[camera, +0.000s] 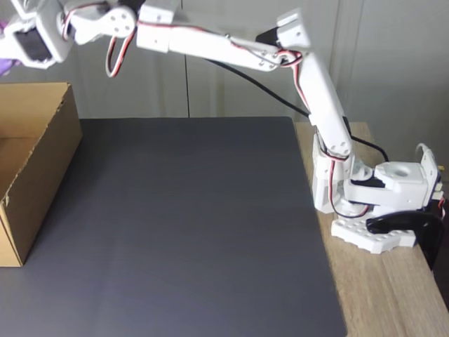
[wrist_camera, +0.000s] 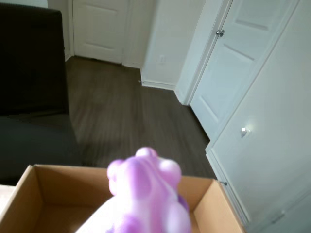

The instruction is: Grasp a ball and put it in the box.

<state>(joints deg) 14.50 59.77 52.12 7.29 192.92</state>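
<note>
Step in hand: carry/placement. Ball (wrist_camera: 148,194) is up off the table, held at the end of the arm (camera: 231,48), which is stretched out near-horizontal toward the box (camera: 31,161). In wrist view the ball sits low-centre, close to the lens, w/ the box's open top right behind and under it. In fixed view a purple sliver of the ball (camera: 4,67) shows at the left edge, above the box's far wall.

Gripper (camera: 5,53): mostly cut off at the left edge in fixed view; one white finger visible at the ball's lower left in wrist view. Ball hangs in mid-air at the arm's end, so judged clamped on it, but jaw contact itself not seen.

Next move (judgement): ball looks about over the opening already. Needs a small reach further in or a dip of the wrist, then release. Box is far bigger than the ball, so tolerance is wide; main risk is letting go over the near wall rim.

Materials/shapes:
- ball: lumpy, rounded bumps, mottled purple/pink w/ white; looks soft, prob. squashes under grip.
- box: brown corrugated cardboard, plain walls, top open, inside looks bare where visible.
- mat (camera: 189,232): dark grey, matte, flat, covers most of the table (camera: 386,295), which is light wood.
- arm: white plastic links, red/black wiring, base clamped at the table's right edge in fixed view.
</note>
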